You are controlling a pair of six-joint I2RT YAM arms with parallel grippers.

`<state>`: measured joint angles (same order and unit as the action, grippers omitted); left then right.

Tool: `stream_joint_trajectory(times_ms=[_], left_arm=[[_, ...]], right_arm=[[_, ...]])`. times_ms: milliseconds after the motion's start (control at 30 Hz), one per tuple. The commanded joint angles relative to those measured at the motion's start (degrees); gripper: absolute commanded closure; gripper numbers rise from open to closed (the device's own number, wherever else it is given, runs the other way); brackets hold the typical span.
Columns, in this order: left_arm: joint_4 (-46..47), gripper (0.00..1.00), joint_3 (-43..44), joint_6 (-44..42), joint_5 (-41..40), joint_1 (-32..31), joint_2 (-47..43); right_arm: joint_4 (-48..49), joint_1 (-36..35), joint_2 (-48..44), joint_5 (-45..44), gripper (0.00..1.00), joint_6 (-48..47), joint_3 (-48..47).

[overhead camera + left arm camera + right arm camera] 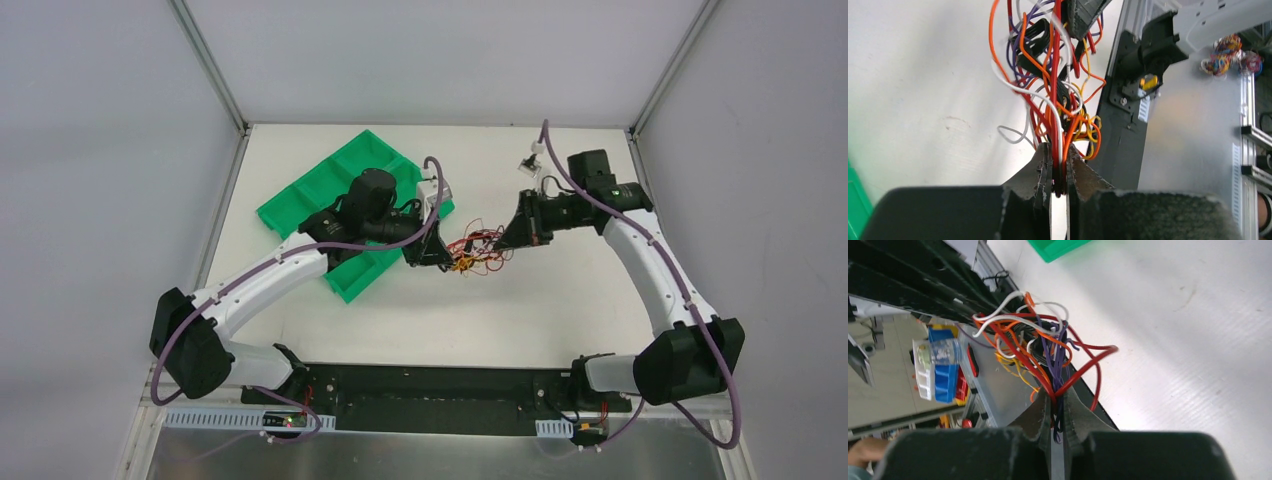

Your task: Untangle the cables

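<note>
The cables [476, 250] form a small tangle of red, orange, yellow, white and purple wires, held between my two grippers over the middle of the table. My left gripper [437, 255] is shut on the tangle's left side; in its wrist view red, white and orange wires [1058, 125] run between the closed fingers [1040, 165]. My right gripper [512, 240] is shut on the right side; in its wrist view red and purple wires [1048, 360] are pinched between its fingers [1075, 410]. The tangle is lifted high off the table.
A green compartment tray [340, 200] lies at the back left, partly under my left arm. The small white piece [529, 165] at the back right is the camera on my right gripper. The table [450, 320] is white, with walls on three sides.
</note>
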<state>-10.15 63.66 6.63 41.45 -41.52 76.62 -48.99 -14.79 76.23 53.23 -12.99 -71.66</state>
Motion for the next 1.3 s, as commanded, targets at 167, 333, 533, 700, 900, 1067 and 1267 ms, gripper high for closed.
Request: stream_joint_trajectory(times_ms=[167,333,533,700,900,1067,1267], left_arm=[[-6.3,1.0,-3.8,-1.2,-0.5,6.2,-6.1],[-10.6,1.0,-4.3,-4.4,-0.9,7.0,-6.4],[-15.7,1.0,-3.5,-8.1,-3.2,7.0,-4.9],[-20.3,0.97,-3.5,-11.2,-4.5,7.7,-4.6],[-20.5,0.98,-6.2,-14.6,-7.2,8.4,-4.8],[-20.1,1.0,-5.4,-13.5,-5.3,8.6,-2.9],[-13.5,0.65,-4.4,-9.8,-4.4,7.7,-0.2]], right_arm=[[-1.9,19.4,-2.5,-13.9,1.0,-2.7,-2.0],[-1.5,27.0,-2.5,-17.1,1.0,-4.3,-5.2],[-0.9,31.3,-1.7,-17.8,1.0,-4.9,-7.9],[2.1,35.8,-1.5,-18.2,1.0,-3.4,-10.4],[0.5,37.9,0.5,-15.2,1.0,-3.5,-14.3],[-2.3,38.1,1.3,-8.0,1.0,-4.1,-14.0],[-10.6,37.8,3.4,8.9,1.0,-6.4,-15.8]])
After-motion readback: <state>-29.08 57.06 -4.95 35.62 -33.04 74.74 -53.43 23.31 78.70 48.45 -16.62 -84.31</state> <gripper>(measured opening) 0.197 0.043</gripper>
